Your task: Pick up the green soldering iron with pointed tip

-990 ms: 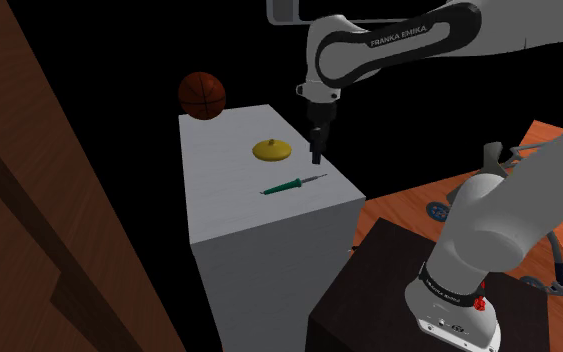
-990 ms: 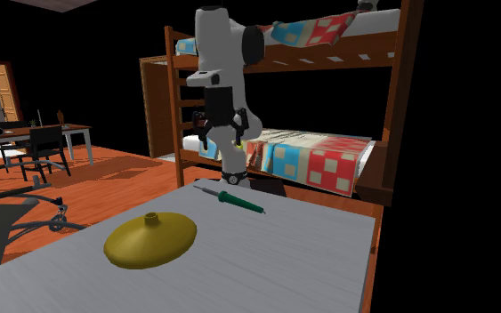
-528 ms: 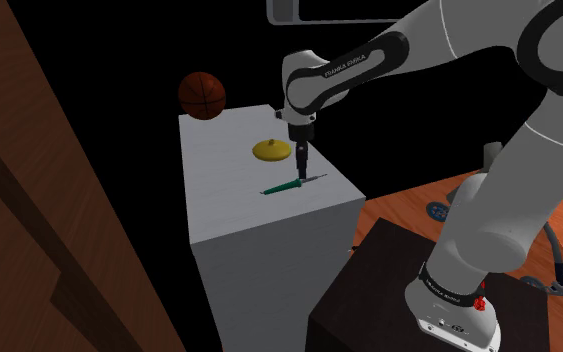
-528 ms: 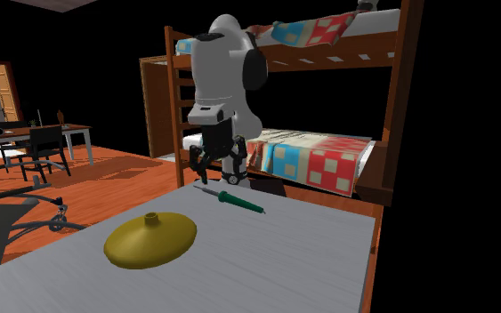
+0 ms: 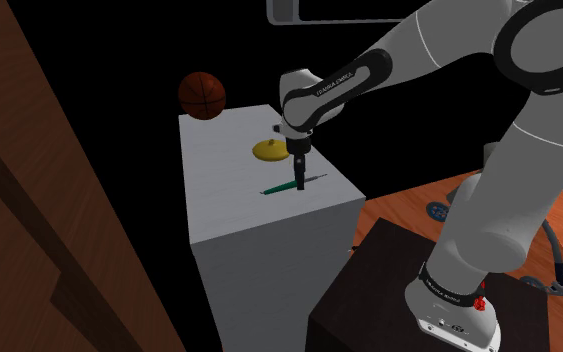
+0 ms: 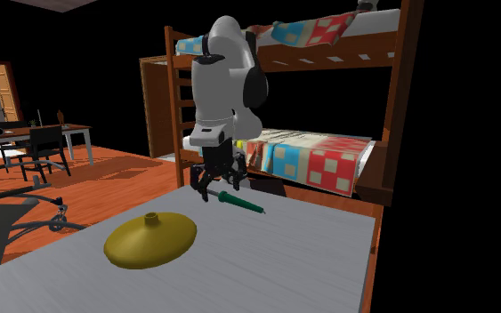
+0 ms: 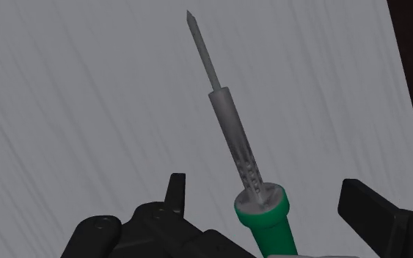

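Note:
The soldering iron [image 5: 287,186] lies flat on the white table top [image 5: 219,180], near its edge at the shoulder view's right. It has a green handle and a grey shaft ending in a point. My gripper [image 5: 300,181] hangs straight down, low over the handle's shaft end. In the wrist view the green handle [image 7: 268,221] sits between my fingers [image 7: 175,189], which stand well apart and do not touch it. The pointed tip [image 7: 191,18] reaches away from the gripper [image 7: 265,188]. The second exterior view has the gripper [image 6: 214,186] open above the iron [image 6: 240,203].
A yellow dome-shaped lid [image 5: 271,149] lies behind the iron, large in the second exterior view [image 6: 150,238]. A basketball [image 5: 202,95] sits at the table's far corner. The dark stand [image 5: 369,290] is beside the table. A bunk bed [image 6: 328,160] rises behind the arm.
The gripper came down and moved toward the shoulder view's left, from above the table's edge to just over the iron's handle. The iron has not moved.

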